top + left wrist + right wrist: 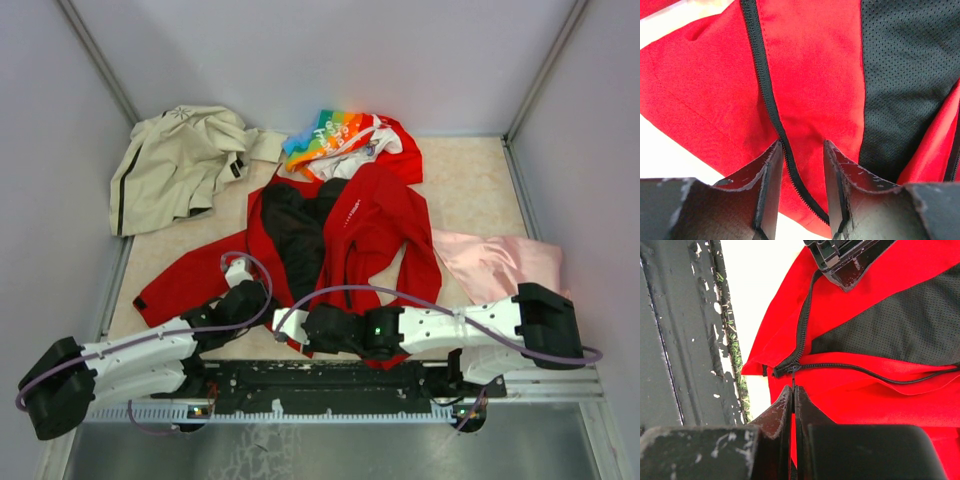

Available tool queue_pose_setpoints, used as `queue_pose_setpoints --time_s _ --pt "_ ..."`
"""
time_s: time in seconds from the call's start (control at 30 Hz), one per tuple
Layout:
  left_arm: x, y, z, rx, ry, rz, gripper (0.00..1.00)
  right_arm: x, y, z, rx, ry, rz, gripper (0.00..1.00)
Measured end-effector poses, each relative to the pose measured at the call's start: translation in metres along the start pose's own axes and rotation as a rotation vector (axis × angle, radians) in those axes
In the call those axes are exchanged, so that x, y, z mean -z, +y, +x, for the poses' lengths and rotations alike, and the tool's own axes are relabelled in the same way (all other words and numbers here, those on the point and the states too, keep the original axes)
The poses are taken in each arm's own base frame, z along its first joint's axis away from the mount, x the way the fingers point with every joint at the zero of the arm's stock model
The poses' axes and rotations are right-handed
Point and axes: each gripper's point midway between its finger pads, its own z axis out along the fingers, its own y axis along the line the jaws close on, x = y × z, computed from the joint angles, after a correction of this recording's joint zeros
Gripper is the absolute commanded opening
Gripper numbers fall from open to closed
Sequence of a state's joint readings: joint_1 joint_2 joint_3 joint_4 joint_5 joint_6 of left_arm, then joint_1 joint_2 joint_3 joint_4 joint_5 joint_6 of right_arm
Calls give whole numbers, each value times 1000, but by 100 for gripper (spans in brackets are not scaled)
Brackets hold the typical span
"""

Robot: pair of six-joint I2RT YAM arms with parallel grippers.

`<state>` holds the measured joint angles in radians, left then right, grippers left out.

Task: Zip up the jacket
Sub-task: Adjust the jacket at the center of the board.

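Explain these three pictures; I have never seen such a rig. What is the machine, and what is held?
Two white robot arms are bolted at the near edge of a table, each ending in a two-finger pincer. The wide picture looks down from above and behind; the other two come from cameras on the wrists. On the table lie an open red jacket, a beige jacket, a rainbow-printed garment and a pink cloth. The left pincer is open, straddling one zipper edge, gripping nothing. The right pincer is shut at the jacket's hem, apparently pinching the zipper pull.
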<state>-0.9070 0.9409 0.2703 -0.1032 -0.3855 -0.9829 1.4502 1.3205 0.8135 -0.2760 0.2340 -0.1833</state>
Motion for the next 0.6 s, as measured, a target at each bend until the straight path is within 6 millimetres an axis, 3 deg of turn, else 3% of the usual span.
queue_pose_setpoints --time_s 0.3,0.57,0.6 --pt "-3 -4 1 18 -2 24 35 0 0 0 0 0 0 0" --pt "-4 -1 0 22 -14 14 1 0 0 0 0 0 0 0" --pt "-4 1 -2 16 -20 4 0 0 0 0 0 0 -1 0"
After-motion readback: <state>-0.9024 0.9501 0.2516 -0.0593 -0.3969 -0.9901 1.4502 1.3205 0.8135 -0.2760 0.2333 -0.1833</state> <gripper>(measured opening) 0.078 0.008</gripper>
